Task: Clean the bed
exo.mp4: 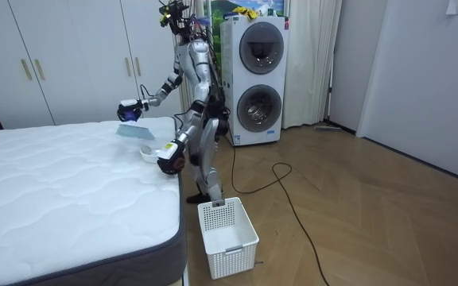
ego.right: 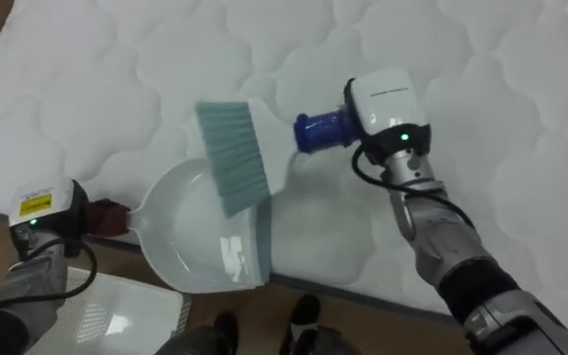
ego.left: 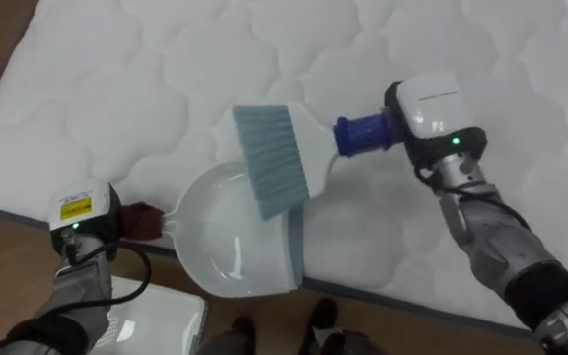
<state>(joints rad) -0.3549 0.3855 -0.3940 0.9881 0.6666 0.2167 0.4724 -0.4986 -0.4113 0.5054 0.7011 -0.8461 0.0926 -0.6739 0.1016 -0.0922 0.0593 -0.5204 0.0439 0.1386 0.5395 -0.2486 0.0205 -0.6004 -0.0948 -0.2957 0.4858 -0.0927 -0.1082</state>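
White quilted mattress (ego.left: 442, 39) lies under both hands in your left eye view. Your right hand (ego.left: 432, 108) is clamped round the blue handle of a hand brush (ego.left: 274, 158), and its teal bristles hang over the bowl of a white dustpan (ego.left: 230, 237). Your left hand (ego.left: 82, 212) is closed on the pan's dark red handle, and the pan sits at the mattress's near edge.

In the room view you stand at the bed's corner, facing it. Your right arm is raised with the brush and your left hand is low by the pan. A white laundry basket (exo.mp4: 227, 238) sits on the wooden floor just beside your feet, and stacked washing machines (exo.mp4: 257, 79) are behind you.

Your right eye view agrees: brush above pan, both grips closed.
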